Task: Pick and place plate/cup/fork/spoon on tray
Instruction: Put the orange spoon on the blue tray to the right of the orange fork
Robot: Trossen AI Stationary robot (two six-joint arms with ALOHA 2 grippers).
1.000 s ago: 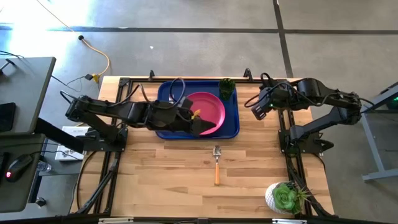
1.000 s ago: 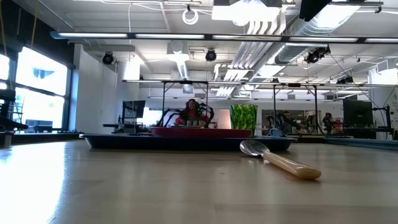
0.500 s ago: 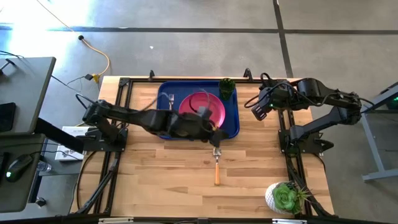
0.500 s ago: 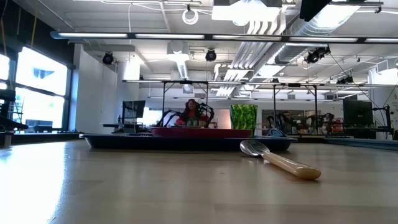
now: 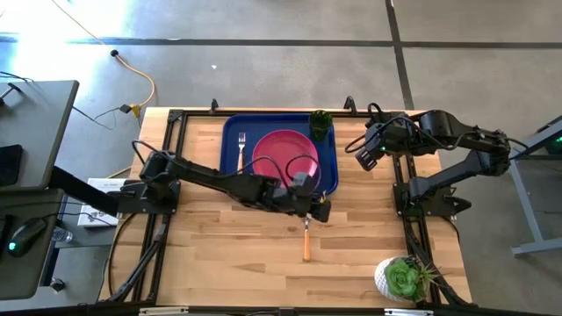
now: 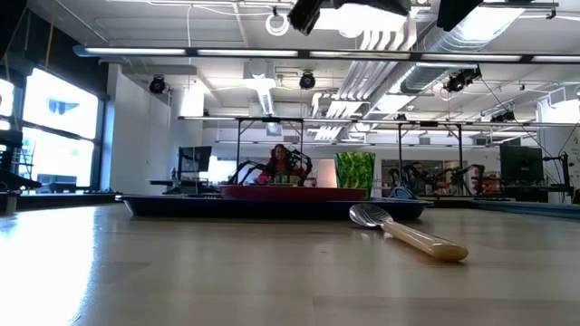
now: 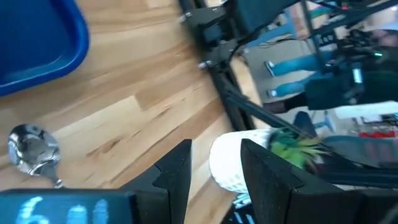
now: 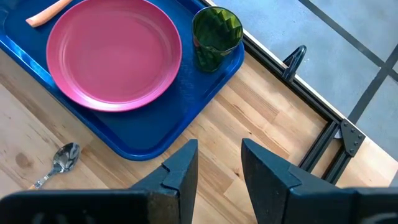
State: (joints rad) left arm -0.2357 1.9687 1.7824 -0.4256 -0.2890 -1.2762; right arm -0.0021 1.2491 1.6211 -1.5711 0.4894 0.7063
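Left end effector (image 5: 318, 209), fingers parted and empty, hovers above small silver-bowled, orange-handled spoon (image 5: 306, 230) on wooden bench (image 5: 228, 254). Light, stiff, low-lying; best pinched mid-handle.

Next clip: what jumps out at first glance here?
The pink plate in the blue tray, with the fork beside it and the green cup in a corner. The left gripper reaches past the tray's near edge, open above the spoon, which lies alone on the wood.
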